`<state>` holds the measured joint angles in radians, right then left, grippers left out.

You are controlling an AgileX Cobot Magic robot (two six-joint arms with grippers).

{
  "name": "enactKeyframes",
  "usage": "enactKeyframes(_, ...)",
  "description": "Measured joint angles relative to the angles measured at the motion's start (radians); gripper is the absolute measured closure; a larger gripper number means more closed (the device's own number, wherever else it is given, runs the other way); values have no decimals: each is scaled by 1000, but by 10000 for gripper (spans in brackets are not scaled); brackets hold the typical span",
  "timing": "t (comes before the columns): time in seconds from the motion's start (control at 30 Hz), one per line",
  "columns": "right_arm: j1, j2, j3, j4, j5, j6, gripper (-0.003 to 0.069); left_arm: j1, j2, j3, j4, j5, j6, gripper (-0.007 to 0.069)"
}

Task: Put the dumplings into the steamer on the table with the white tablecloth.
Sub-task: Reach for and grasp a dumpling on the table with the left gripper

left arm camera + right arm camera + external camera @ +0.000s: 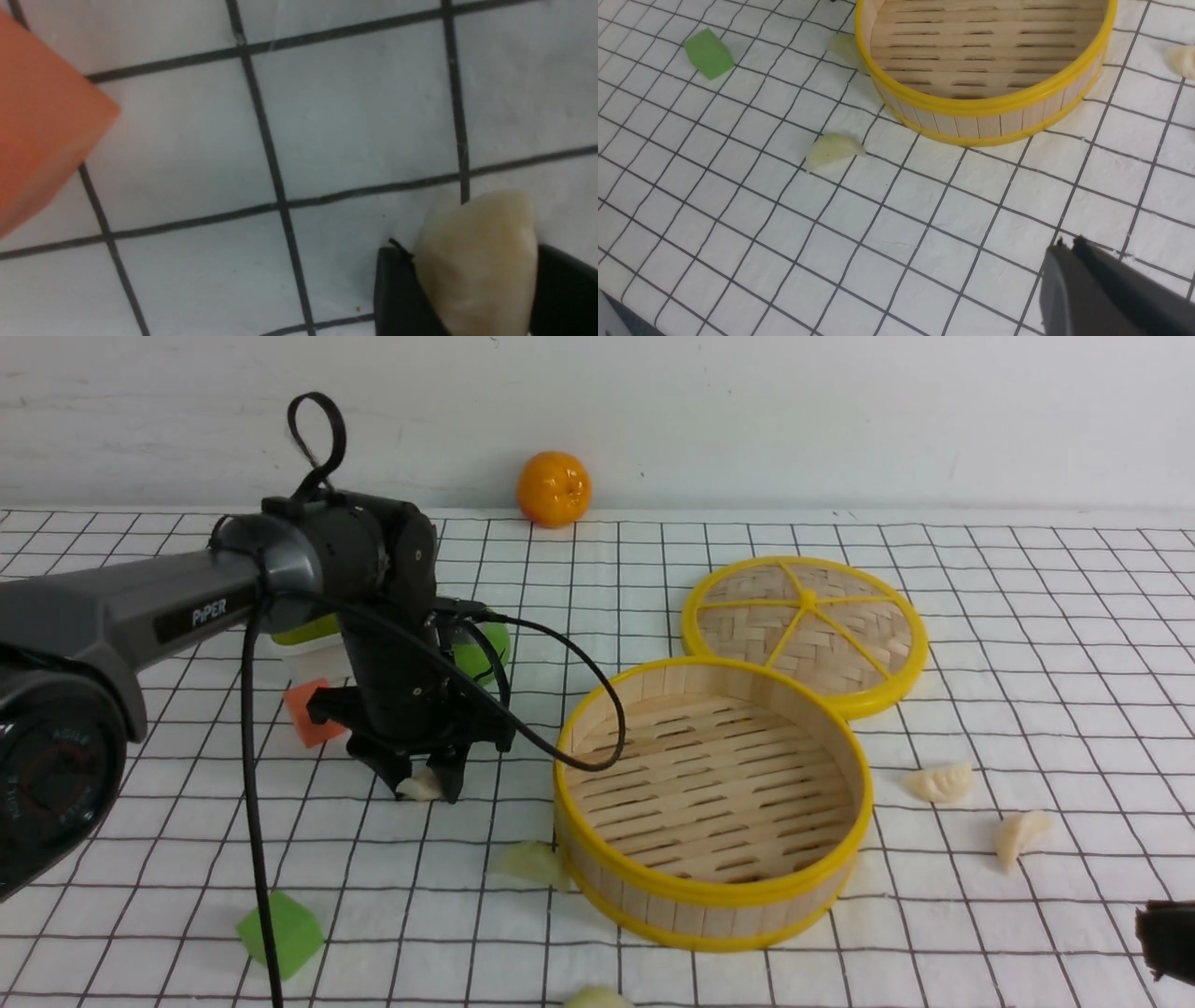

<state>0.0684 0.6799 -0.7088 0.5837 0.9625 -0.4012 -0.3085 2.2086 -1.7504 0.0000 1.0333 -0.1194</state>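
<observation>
My left gripper (425, 786) is closing on a cream dumpling (420, 787), low over the white grid tablecloth (1027, 616), left of the steamer (719, 898). In the left wrist view the dumpling (476, 261) sits between the black fingers (397, 298) of that gripper (465, 254). The steamer holds nothing. Other dumplings lie on the cloth: one against the steamer's left side (532, 863), one at the near edge (597, 999), two to its right (940, 782) (1020, 835). My right gripper (1069, 243) is shut and empty, near the front right (1167, 943).
The flat woven lid (805, 630) lies behind the steamer. An orange (554, 488) sits at the back wall. An orange cube (313, 714) is just left of my left gripper. A green cube (280, 933) lies at the front left. A green-and-white container (308, 649) stands behind the left arm.
</observation>
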Motion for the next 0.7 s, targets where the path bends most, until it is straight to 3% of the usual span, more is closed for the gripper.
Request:
enactKeyframes(0.27,0,0,0,-3,13,0,657,-2,-25,-68,-18,126,-1,342)
enactKeyframes(0.37,0,0,0,-4,13,0,657,-19,-97,-181,-62,177,-1,342)
enactKeyframes(0.5,0,0,-1,-8,16,0,652,-100,-154,-342,-174,194,28,342)
enactKeyframes(0.7,0,-30,-57,-7,68,0,650,-254,-137,-404,-285,155,72,342)
